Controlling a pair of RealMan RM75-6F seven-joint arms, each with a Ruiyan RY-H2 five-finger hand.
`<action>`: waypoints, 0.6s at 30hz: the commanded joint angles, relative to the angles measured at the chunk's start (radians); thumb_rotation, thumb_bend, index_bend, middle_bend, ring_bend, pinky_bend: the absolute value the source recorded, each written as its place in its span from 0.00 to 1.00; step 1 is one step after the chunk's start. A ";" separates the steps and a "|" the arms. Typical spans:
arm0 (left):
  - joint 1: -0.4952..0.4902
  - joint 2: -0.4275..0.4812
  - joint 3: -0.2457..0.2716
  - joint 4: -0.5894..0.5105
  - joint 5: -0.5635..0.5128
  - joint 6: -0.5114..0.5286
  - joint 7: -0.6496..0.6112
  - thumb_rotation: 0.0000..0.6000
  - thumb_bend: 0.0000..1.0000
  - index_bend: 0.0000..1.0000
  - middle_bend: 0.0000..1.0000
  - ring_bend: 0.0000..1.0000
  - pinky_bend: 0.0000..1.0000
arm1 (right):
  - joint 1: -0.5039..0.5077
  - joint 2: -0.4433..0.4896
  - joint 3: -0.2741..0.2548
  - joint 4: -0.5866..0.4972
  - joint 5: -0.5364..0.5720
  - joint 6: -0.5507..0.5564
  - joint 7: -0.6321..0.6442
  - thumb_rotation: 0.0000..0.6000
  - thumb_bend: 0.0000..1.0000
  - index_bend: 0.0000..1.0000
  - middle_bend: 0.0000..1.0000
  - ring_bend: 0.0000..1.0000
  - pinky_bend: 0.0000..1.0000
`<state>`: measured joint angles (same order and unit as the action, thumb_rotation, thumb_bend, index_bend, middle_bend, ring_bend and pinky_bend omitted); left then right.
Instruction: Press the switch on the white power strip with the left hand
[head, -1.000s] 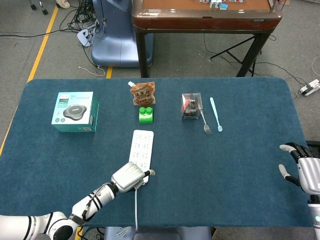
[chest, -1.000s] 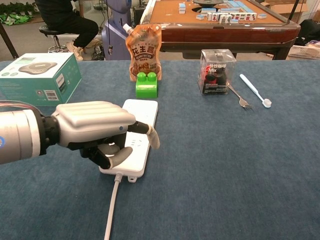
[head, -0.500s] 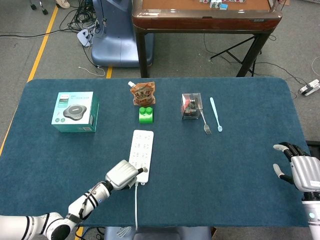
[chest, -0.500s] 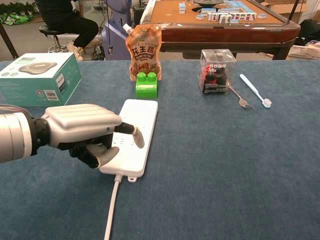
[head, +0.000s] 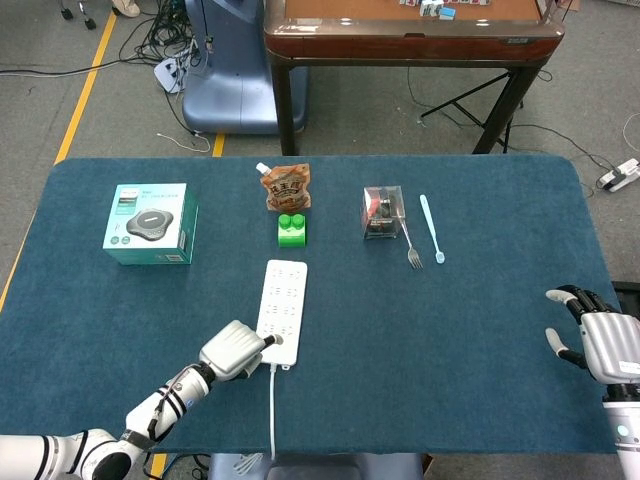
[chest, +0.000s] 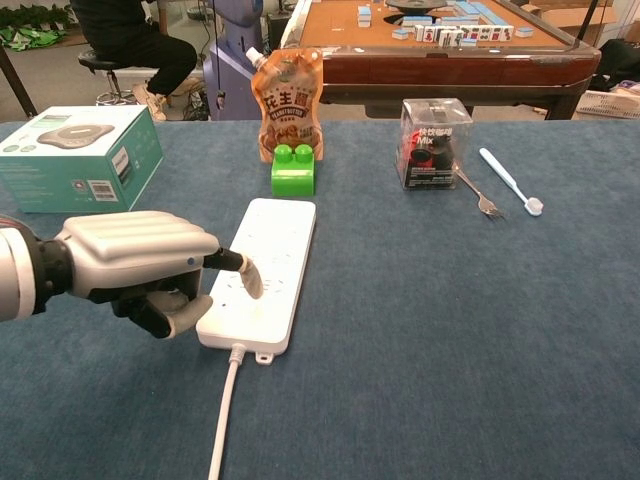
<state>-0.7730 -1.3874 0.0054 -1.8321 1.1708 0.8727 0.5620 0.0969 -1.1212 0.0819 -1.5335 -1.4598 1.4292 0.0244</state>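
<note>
The white power strip (head: 283, 298) (chest: 268, 262) lies lengthwise in the middle of the blue table, with its cable (chest: 222, 430) running off the near edge. My left hand (head: 233, 350) (chest: 140, 265) sits at the strip's near left corner. Its fingers are curled in except one, which stretches out over the strip's near end; its fingertip (chest: 250, 281) is at or just above the surface, and I cannot tell if it touches. The hand holds nothing. My right hand (head: 600, 345) hovers at the table's right edge with fingers apart and empty, seen only in the head view.
Beyond the strip stand a green block (chest: 292, 168) and an orange snack pouch (chest: 290, 98). A teal box (chest: 75, 155) is at the left. A clear case (chest: 432, 143), a fork (chest: 480, 200) and a light-blue toothbrush (chest: 510, 180) lie at the right.
My left hand has slid left, off the strip's near end to its left corner. The right hand has shifted slightly left.
</note>
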 joint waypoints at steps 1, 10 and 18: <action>0.000 0.002 0.003 -0.003 0.000 0.004 0.002 1.00 0.68 0.29 0.96 1.00 1.00 | 0.002 -0.001 0.000 -0.003 -0.002 -0.001 -0.004 1.00 0.28 0.29 0.26 0.25 0.45; -0.002 -0.011 0.014 0.010 -0.004 0.005 -0.003 1.00 0.68 0.29 0.96 1.00 1.00 | 0.000 -0.003 -0.003 -0.003 0.003 -0.002 -0.007 1.00 0.28 0.29 0.26 0.25 0.45; -0.008 -0.019 0.016 0.023 -0.009 0.002 -0.010 1.00 0.68 0.29 0.96 1.00 1.00 | 0.001 -0.005 -0.003 0.000 0.009 -0.008 -0.004 1.00 0.28 0.29 0.26 0.25 0.45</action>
<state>-0.7805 -1.4068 0.0212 -1.8089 1.1617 0.8749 0.5523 0.0982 -1.1266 0.0788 -1.5336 -1.4505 1.4212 0.0201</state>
